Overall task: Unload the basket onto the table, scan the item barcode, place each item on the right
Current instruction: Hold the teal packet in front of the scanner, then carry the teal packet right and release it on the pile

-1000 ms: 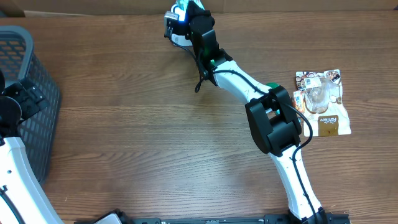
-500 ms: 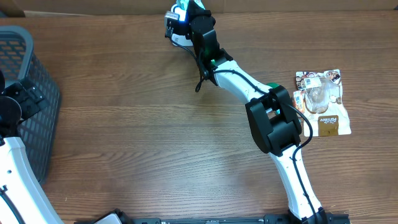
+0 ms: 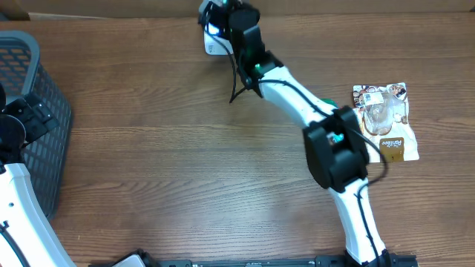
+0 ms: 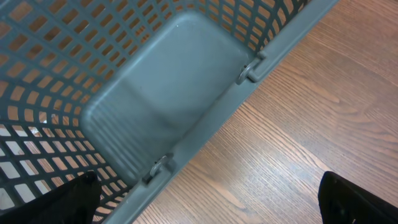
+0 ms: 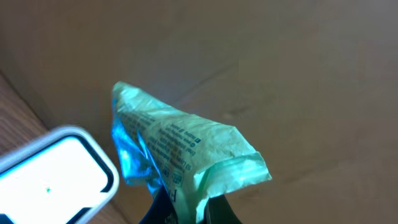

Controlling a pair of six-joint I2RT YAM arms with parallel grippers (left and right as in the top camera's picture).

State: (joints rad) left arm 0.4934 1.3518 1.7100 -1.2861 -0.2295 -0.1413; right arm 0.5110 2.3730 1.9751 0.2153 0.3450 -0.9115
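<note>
- The green packet [image 5: 180,155] is held up at the far edge of the table [image 3: 163,148], just above and beside the white scanner [image 5: 56,168]. Small print is seen on its crumpled face, but no barcode can be made out.
- A blue sheen is seen on the packet's side nearest the scanner. This is judged to be the scanner's light falling on it.
- The packet is pinched at its lower end by the right gripper [image 5: 186,208], its jaws clamped tight on the wrapper.
- In the overhead view the right gripper [image 3: 223,18] is seen reached out over the scanner [image 3: 215,46], with the arm stretched across the table.
- The step in hand is judged to be the one after the scan: the packet is being carried away from the reader, not presented to it.
- The next move is judged to call for the packet to be laid on the table – the grip is to be opened.
- The left gripper [image 4: 214,202] is held idle over the rim of the grey basket [image 4: 205,134], jaws wide apart and nothing between them.
- Another snack packet [image 3: 382,122] is left lying at the right of the table, well apart from the scanner.
</note>
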